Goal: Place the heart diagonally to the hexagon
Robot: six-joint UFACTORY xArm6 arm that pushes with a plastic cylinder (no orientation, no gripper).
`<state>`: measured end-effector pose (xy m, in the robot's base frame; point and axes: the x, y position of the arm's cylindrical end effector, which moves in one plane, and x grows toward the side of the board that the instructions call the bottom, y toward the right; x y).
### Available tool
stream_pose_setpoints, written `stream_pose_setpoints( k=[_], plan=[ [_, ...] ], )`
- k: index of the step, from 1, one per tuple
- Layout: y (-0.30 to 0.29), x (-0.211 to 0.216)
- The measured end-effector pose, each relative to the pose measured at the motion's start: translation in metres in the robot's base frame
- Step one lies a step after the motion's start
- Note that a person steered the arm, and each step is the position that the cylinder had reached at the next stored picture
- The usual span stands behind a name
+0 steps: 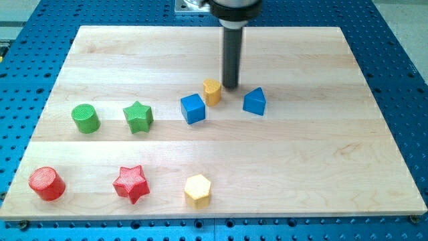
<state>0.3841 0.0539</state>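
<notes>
Pale wooden board (374, 134) on a blue perforated bench fills the view, and eight small blocks sit on it in two loose rows. Near the middle, my tip (231, 87) stands at the upper right edge of the yellow heart (212, 90) — touching it or just short of touching, I cannot tell which. There are no jaws to report on this rig, only the straight dark rod. The yellow heart sits just beside the blue cube (192, 108), to that cube's upper right, with the blue triangular block (255, 101) a little apart on the view's right. The yellow hexagon (197, 189) lies well apart from the heart, near the view's bottom edge and almost straight below it. I judge the task barely begun: the tip is in a pushing position, yet the heart is nowhere near a diagonal spot next to the hexagon, and most of the travel down the board is left. The blue cube stands close to that path and may get nudged. Along the left run the green cylinder (85, 118), green star (138, 116), red cylinder (46, 183) and red star (130, 183). The heart's outline is hard to make out at this size — and the arm above the rod is cut off at the view's top.
</notes>
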Motion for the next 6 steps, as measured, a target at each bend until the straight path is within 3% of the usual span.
stream_pose_setpoints(
  k=[1,2,3,4,6],
  plan=[
    [0.01,0.02],
    [-0.015,-0.016],
    [-0.082,-0.006],
    [-0.074,0.022],
    [0.002,0.078]
  ],
)
